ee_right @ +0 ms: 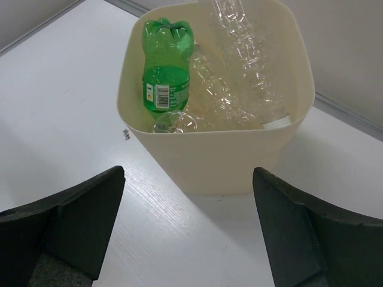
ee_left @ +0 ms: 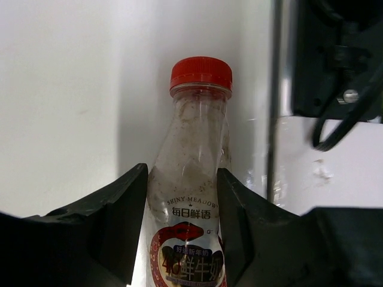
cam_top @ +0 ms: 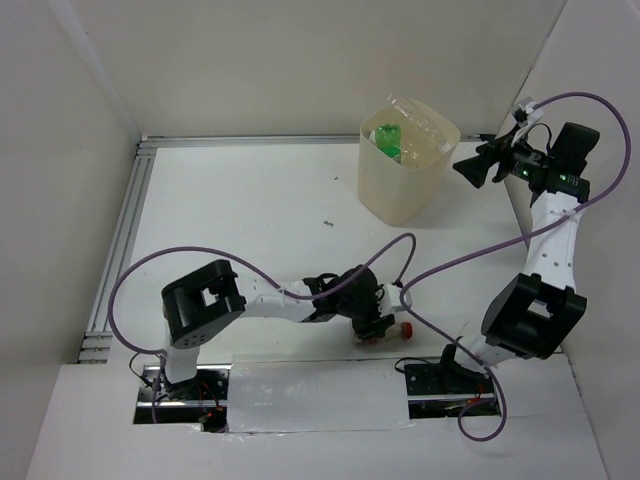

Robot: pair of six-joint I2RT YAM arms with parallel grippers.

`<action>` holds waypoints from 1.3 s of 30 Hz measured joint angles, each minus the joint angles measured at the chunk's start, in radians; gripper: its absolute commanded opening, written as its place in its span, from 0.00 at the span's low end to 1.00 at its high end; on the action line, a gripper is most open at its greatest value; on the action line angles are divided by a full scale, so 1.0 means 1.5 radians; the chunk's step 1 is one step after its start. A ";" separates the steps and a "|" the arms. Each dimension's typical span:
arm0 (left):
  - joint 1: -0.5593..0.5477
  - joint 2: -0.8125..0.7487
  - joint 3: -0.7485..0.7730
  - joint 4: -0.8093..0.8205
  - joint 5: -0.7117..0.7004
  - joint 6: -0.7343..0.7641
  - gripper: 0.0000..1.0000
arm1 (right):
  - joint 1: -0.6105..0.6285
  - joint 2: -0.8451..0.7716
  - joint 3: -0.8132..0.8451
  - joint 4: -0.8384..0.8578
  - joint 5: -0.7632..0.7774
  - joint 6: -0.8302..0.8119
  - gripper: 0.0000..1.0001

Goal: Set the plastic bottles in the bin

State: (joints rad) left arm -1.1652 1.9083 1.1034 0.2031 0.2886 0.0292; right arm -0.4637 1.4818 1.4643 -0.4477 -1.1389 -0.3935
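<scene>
A clear bottle with a red cap (ee_left: 200, 73) and a brownish label (ee_left: 187, 257) lies on the white table near the front edge; its cap also shows in the top view (cam_top: 407, 328). My left gripper (cam_top: 372, 320) is shut on its body, one finger (ee_left: 122, 215) on each side. The cream bin (cam_top: 405, 195) stands at the back right. It holds a green bottle (ee_right: 163, 66) and several clear bottles (ee_right: 239, 84). My right gripper (cam_top: 468, 168) hovers open and empty just right of the bin.
An aluminium rail (cam_top: 125, 230) runs along the table's left side. White walls close in on the left, back and right. A raised white panel (cam_top: 310, 395) covers the front edge between the arm bases. Purple cables (cam_top: 455, 262) loop over the table. The right arm's base mount (ee_left: 335, 60) stands to the right of the cap.
</scene>
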 measured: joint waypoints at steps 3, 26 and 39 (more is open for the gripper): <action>0.033 -0.021 -0.008 -0.014 -0.008 -0.014 0.00 | -0.011 -0.008 -0.001 0.009 -0.003 0.008 0.76; 0.312 -0.132 0.243 0.217 0.053 -0.228 0.00 | -0.037 -0.042 -0.051 -0.072 -0.058 -0.124 0.74; 0.306 0.238 0.646 0.391 -0.092 -0.352 0.00 | -0.037 -0.049 -0.234 -0.357 -0.021 -0.481 0.77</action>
State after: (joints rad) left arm -0.7059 2.2658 2.0731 0.7902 0.1513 -0.4988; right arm -0.5194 1.4082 1.1130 -0.9836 -1.1698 -1.1145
